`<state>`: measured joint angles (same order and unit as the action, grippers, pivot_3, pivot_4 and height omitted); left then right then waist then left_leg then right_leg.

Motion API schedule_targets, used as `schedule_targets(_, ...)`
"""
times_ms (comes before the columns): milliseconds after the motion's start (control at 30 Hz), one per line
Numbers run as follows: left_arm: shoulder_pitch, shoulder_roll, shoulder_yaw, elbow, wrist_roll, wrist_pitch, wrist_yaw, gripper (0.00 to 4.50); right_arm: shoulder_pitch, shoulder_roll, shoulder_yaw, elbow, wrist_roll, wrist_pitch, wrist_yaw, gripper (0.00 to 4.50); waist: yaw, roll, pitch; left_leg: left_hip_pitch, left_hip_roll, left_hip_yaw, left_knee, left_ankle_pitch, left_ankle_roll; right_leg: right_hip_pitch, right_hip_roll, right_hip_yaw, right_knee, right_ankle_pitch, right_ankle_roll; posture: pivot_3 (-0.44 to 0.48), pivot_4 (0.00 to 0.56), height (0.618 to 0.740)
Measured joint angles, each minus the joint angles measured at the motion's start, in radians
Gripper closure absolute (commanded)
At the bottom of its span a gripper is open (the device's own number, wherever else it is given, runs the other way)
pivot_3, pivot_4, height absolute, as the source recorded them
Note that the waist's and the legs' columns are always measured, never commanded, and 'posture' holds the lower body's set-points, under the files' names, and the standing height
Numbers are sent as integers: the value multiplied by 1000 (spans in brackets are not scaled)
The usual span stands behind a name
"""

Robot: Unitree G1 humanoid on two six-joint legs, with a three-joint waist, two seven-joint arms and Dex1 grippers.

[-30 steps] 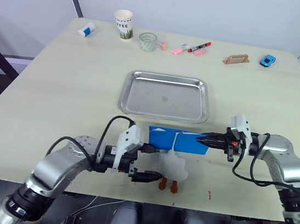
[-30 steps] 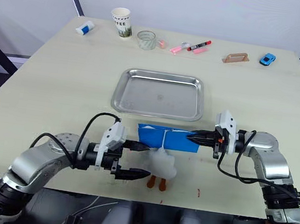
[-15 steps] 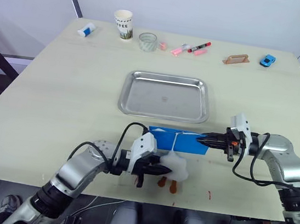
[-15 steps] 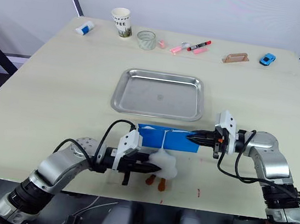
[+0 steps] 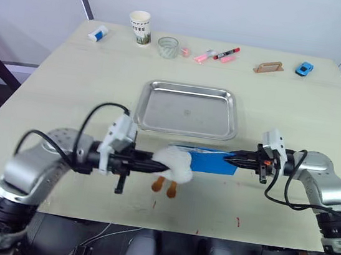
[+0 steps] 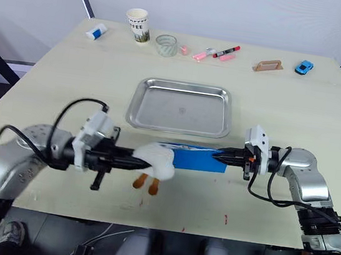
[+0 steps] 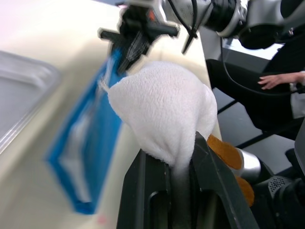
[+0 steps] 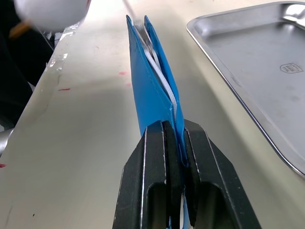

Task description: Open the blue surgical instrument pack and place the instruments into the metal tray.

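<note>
The blue surgical instrument pack point(image 5: 209, 161) is held folded and upright just in front of the metal tray point(image 5: 191, 90), which holds nothing. My right gripper point(image 5: 233, 159) is shut on the pack's right edge point(image 8: 153, 86), its fingers point(image 8: 200, 157) pinching the blue fabric. My left gripper point(image 5: 152, 162) is shut on a white plush toy point(image 5: 174, 162) with orange feet, held at the pack's left end. The plush point(image 7: 162, 112) is squeezed between the left fingers point(image 7: 209, 162). The instruments are hidden inside the pack.
Along the far edge stand a paper cup point(image 5: 140, 27), a glass point(image 5: 167, 46), pink and red markers point(image 5: 218, 55), a wooden piece point(image 5: 269, 67), a blue toy car point(image 5: 304, 69) and a small white-blue object point(image 5: 97, 33). A person's hand point(image 7: 281, 81) rests beyond the table's near edge.
My left gripper closed on the white plush toy and carried it left and slightly away from the near edge. The right gripper kept its hold on the pack.
</note>
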<state>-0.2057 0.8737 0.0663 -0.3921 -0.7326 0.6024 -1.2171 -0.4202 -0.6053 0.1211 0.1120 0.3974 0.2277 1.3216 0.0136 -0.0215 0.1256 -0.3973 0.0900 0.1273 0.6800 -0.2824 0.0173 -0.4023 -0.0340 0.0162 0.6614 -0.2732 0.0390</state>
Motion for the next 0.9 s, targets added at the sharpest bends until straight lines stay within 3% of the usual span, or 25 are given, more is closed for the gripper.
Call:
schedule_targets(433,-12,49,50,129,26,24,3,4493,25,-16,-26,-9,43,41,-7,4500,0,0,0,0,0,0,0,0,0,0,0,0,0,0,0,0,150,740)
schedule_targets(900,70,49,49,171,103,-15,3,4493,50,-41,-78,-80,153,190,-8,4500,2,0,0,0,0,0,0,0,0,0,0,0,0,0,0,0,150,740)
